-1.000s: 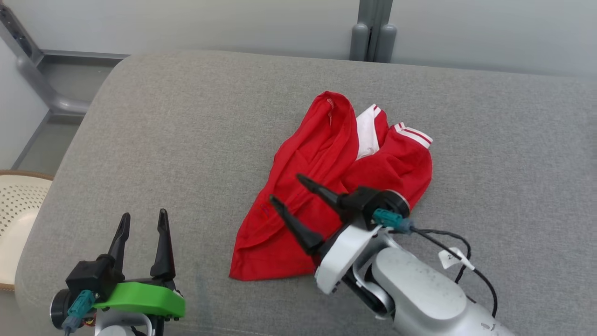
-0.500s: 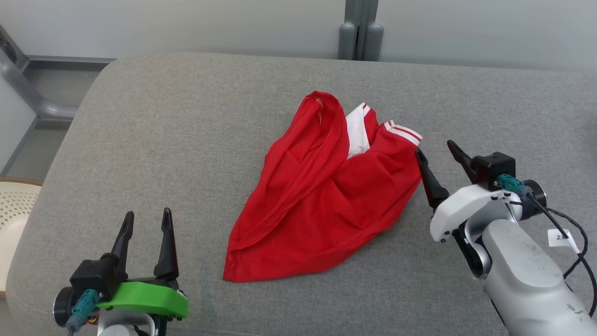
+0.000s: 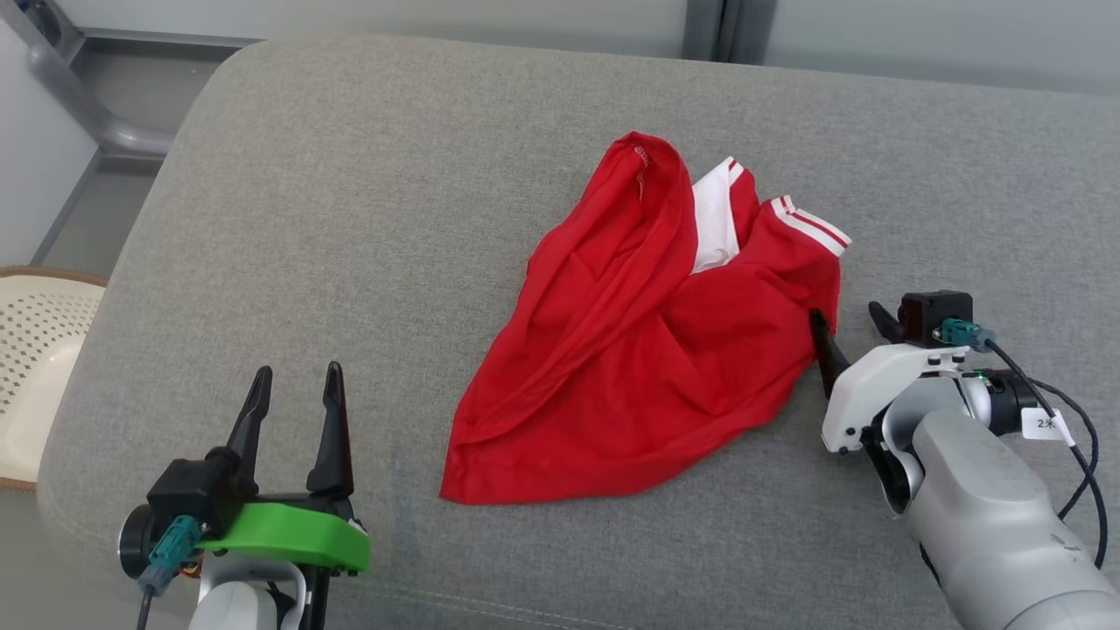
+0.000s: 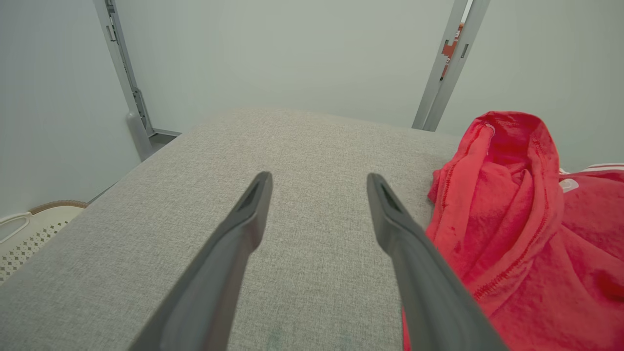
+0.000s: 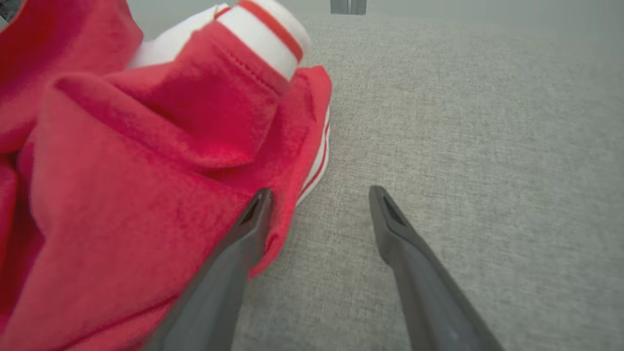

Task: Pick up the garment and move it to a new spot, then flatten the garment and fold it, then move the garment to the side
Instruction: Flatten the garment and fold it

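A red garment (image 3: 647, 350) with white striped trim lies crumpled in the middle of the grey cushion (image 3: 350, 219). My right gripper (image 3: 847, 315) stands open just off its right edge, the left finger (image 3: 822, 346) against the cloth. In the right wrist view the garment (image 5: 146, 161) bulges at the left, and the open gripper (image 5: 319, 192) has the garment's edge between its tips, beside the left finger, and bare cushion toward the right one. My left gripper (image 3: 296, 385) is open and empty near the front left, well apart from the cloth. In the left wrist view that open gripper (image 4: 319, 180) has the garment (image 4: 516, 209) to its right.
A cream perforated basket (image 3: 35, 367) sits below the cushion's left edge. Grey metal posts (image 3: 726, 26) and a pale wall run behind the cushion. A bent pipe (image 3: 79, 105) stands at the back left. Bare cushion (image 5: 487, 122) spreads to the right of the garment.
My right gripper swung from over the garment's lower middle out to its right edge and stays open. The head camera has shifted. The left gripper has kept still.
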Available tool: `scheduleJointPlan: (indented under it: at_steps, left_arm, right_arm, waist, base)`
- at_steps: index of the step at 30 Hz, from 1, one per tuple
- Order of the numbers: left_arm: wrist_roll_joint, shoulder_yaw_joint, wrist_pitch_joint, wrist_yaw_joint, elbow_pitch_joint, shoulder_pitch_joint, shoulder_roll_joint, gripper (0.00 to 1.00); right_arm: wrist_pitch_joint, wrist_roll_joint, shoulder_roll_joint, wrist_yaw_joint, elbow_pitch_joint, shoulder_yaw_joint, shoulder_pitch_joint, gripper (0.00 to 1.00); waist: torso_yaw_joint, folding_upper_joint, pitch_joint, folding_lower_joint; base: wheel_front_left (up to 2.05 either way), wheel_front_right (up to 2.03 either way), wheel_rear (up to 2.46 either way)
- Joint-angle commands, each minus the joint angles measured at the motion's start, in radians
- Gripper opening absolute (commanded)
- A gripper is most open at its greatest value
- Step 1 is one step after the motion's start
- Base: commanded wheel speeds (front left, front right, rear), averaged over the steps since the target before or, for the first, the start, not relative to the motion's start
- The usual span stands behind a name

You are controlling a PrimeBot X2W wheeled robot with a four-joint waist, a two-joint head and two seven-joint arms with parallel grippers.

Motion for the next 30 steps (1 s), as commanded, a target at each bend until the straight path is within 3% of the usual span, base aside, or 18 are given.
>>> scheduleJointPlan:
  at_steps: [1, 2, 3, 4, 5, 6, 8, 9, 19, 30]
  left_arm:
    - [-0.009, -0.005, -0.003, -0.005, 0.001, -0.017, -0.001, 1.0]
    - [-0.011, -0.009, -0.003, -0.004, 0.003, -0.02, -0.001, 1.0]
    - [-0.015, -0.013, -0.003, -0.004, 0.004, -0.023, -0.001, 1.0]
    - [-0.016, -0.015, -0.003, -0.004, 0.005, -0.024, -0.001, 1.0]
    - [-0.018, -0.018, -0.003, -0.004, 0.008, -0.027, -0.001, 1.0]
    - [-0.021, -0.021, -0.003, -0.003, 0.009, -0.028, -0.001, 1.0]
    - [-0.024, -0.026, -0.003, 0.001, 0.011, -0.032, -0.001, 1.0]
    - [-0.025, -0.027, -0.003, 0.003, 0.013, -0.033, -0.001, 1.0]
    - [-0.012, -0.002, -0.003, 0.005, 0.018, 0.008, -0.001, 1.0]
    - [-0.01, 0.018, -0.003, 0.011, 0.002, 0.052, 0.0, 1.0]
  right_arm:
    - [0.005, 0.012, 0.005, 0.0, 0.021, 0.0, -0.013, 1.0]
    - [0.009, 0.019, 0.01, 0.0, 0.041, 0.004, -0.019, 0.96]
    - [0.014, 0.027, 0.015, 0.0, 0.057, 0.009, -0.022, 0.7]
    - [0.019, 0.033, 0.019, 0.0, 0.067, 0.011, -0.024, 0.56]
    - [0.031, 0.045, 0.026, 0.0, 0.085, 0.017, -0.025, 0.44]
    - [0.036, 0.053, 0.029, 0.0, 0.093, 0.02, -0.026, 0.38]
    - [0.035, 0.07, 0.032, 0.0, 0.106, 0.029, -0.028, 0.07]
    - [0.033, 0.077, 0.032, 0.0, 0.11, 0.035, -0.028, 0.0]
    - [-0.018, 0.132, -0.014, 0.0, -0.014, 0.07, 0.021, 0.0]
    - [-0.018, 0.121, -0.08, 0.0, -0.449, -0.018, 0.287, 0.0]
  waist:
    - [0.013, 0.0, 0.013, -0.0001]
    - [0.015, 0.0, 0.016, -0.0001]
    - [0.017, 0.0, 0.018, -0.0001]
    - [0.018, 0.0, 0.019, -0.0001]
    - [0.02, 0.0, 0.021, -0.0001]
    - [0.021, 0.0, 0.022, -0.0001]
    - [0.022, 0.0, 0.022, -0.0001]
    - [0.021, 0.0, 0.021, -0.0001]
    - [-0.034, 0.0, -0.041, -0.0001]
    - [-0.118, 0.0, -0.079, -0.0001]
  base:
    - [0.0, 0.0, 0.0]
    - [0.0, 0.0, 0.0]
    - [0.0, 0.0, 0.0]
    - [0.0, 0.0, 0.0]
    - [0.0, 0.0, 0.0]
    - [0.0, 0.0, 0.0]
    - [0.0, 0.0, 0.0]
    - [0.0, 0.0, 0.0]
    - [0.0, 0.0, 0.0]
    - [0.0, 0.0, 0.0]
